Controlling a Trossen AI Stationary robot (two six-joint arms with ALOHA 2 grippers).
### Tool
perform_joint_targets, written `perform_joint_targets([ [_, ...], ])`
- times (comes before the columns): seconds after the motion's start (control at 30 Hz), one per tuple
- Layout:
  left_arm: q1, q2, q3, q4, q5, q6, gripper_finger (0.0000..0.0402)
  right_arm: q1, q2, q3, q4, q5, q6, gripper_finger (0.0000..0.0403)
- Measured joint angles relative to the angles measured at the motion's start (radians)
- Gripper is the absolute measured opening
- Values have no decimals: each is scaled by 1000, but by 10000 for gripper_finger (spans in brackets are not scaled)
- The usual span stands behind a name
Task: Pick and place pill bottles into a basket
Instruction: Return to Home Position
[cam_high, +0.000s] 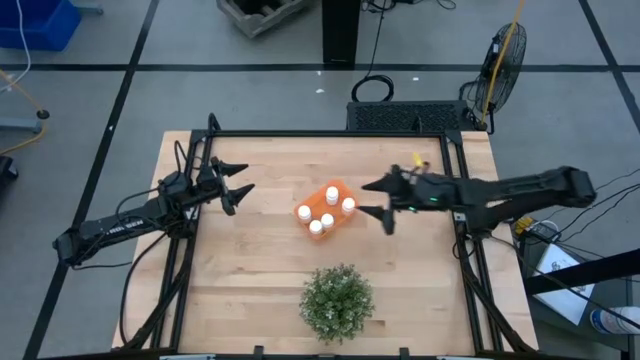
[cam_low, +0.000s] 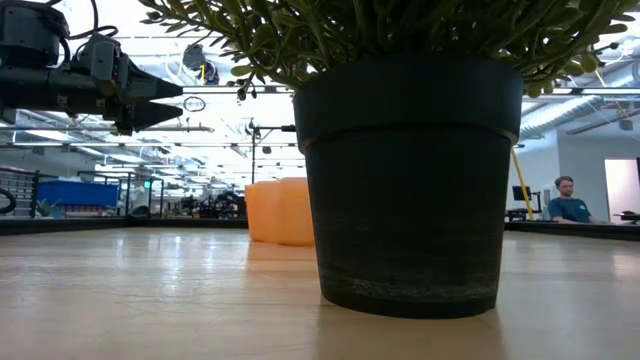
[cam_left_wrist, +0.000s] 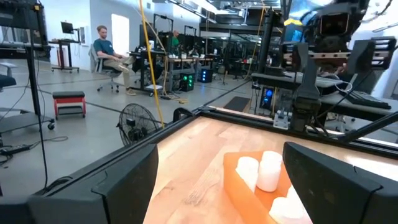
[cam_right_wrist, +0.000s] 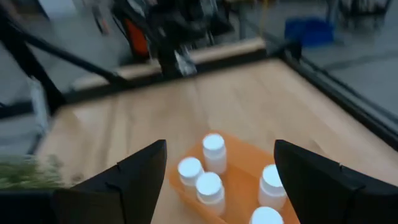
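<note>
The orange basket (cam_high: 325, 209) sits at the table's middle and holds several white pill bottles (cam_high: 331, 195) standing upright. It also shows in the left wrist view (cam_left_wrist: 249, 180), the right wrist view (cam_right_wrist: 230, 180) and the low view (cam_low: 280, 211). My left gripper (cam_high: 243, 188) is open and empty, above the table to the basket's left. My right gripper (cam_high: 378, 205) is open and empty, above the table just right of the basket. No bottle shows on the bare table.
A green bushy plant (cam_high: 336, 301) in a dark pot (cam_low: 410, 180) stands near the table's front edge, in front of the basket. A black frame (cam_high: 330, 134) rims the table. A person (cam_left_wrist: 109, 53) sits far off in the room.
</note>
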Motion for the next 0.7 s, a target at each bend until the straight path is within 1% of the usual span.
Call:
perform_joint_targets([
  [0.17,0,0,0,0,0,0,349,35,-255,-276,244,12,6,287],
  [0.27,0,0,0,0,0,0,349,50,-393,-393,314,41,1,284],
  [0.33,0,0,0,0,0,0,349,55,-475,-449,313,60,-1,283],
  [0.47,0,0,0,0,0,0,349,56,-616,-533,312,60,-22,283],
  [0.57,0,0,0,0,0,0,349,56,-702,-580,313,60,-44,282],
  [0.7,0,0,0,0,0,0,349,55,-787,-622,308,60,-73,282],
])
